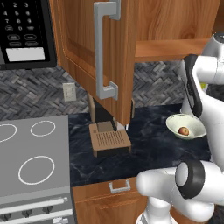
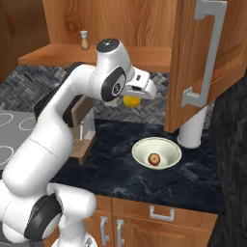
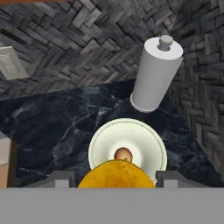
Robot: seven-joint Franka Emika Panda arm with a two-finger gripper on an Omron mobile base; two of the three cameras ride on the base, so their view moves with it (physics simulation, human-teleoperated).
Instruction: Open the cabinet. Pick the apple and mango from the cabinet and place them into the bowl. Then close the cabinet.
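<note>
Cabinet stood open w/ doors swung wide, and the apple already lay in the bowl on the dark counter. So the step in hand looked like the 2nd fruit: the hand was clamped on the mango, carrying it in mid-air above the counter, below the cabinet shelf and up-left of the bowl as the right base view had it.

Next move, by my guess: bring the mango over the bowl, lower it, let go so it drops beside the apple w/o bouncing out. After that, both doors to shut.

Hand view looked down at a slant: mango bulging between the two fingertips, bowl & apple right under it, so alignment seemed closer than the side view suggested. It also showed a white paper-towel roll standing just beyond the bowl.

Left base view gave the near door's grey handle, a microwave, the stovetop and a brown toaster-like thing under the door; the arm hid the mango there. Right base view showed a small shaker on the cabinet shelf.
</note>
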